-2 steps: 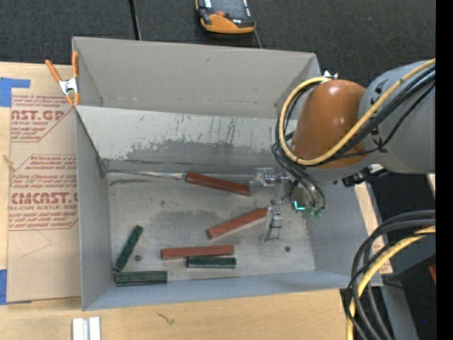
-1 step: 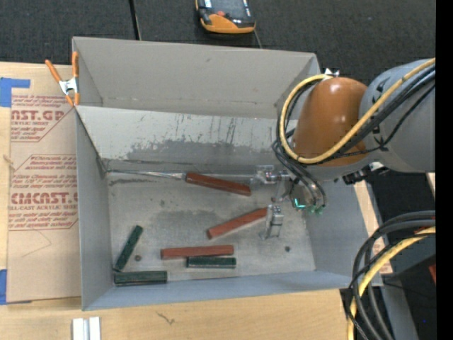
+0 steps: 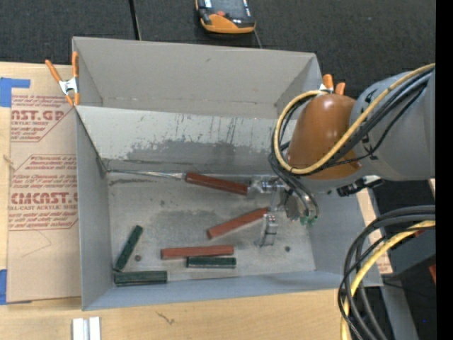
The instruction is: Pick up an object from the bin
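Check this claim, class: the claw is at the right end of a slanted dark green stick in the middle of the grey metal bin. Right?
Wrong colour. The camera view shows the claw at the right end of a slanted reddish-brown stick in the middle of the grey metal bin.

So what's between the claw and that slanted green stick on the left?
A slanted red stick, its upper end by the gripper; then bare bin floor up to the green stick, seen in the camera view.
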Controlling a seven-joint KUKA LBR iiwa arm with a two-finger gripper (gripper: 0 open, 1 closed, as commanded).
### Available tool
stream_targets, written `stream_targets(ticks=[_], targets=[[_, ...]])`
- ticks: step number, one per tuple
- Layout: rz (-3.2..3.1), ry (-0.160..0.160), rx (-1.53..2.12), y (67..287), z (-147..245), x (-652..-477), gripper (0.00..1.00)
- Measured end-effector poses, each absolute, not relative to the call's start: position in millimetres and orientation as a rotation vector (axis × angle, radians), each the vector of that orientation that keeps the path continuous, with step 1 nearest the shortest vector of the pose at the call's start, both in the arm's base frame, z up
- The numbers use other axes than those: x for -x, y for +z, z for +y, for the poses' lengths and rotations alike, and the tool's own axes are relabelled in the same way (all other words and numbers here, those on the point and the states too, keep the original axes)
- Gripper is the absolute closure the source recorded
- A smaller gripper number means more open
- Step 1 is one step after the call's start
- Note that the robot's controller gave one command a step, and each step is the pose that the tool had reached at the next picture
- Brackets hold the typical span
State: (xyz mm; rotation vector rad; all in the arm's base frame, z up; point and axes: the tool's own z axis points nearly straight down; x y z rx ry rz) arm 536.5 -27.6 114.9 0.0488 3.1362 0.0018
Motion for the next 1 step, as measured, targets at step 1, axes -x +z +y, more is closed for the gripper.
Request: stream_targets(ticks=[1], targets=[[3.141, 0.001, -0.109, 97.4, 9.6, -537.7, 0.00]])
